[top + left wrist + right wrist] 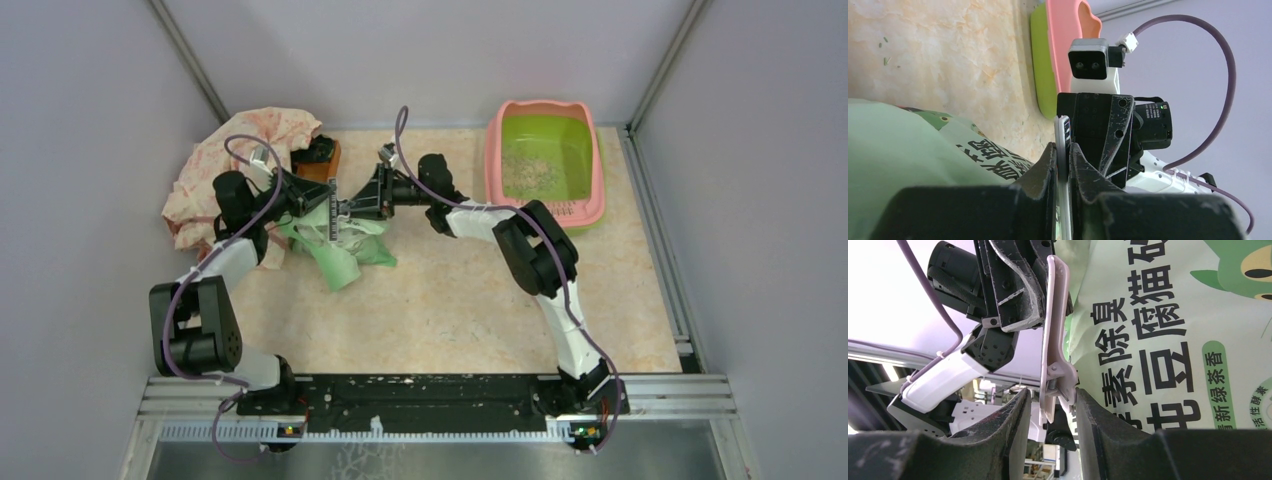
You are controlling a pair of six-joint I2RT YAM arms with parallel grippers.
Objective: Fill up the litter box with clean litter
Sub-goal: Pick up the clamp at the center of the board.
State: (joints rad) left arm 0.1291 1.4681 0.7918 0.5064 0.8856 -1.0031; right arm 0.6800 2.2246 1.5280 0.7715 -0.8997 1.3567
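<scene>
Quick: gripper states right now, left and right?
Left gripper: shut on the pale lilac plastic bag clip.
Right gripper: open, straddling that clip's spring end, gap showing on one side.

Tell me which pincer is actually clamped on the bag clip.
The left pincer: its jaws squeeze the pale clip. The right pincer only straddles the handles, gap showing.
</scene>
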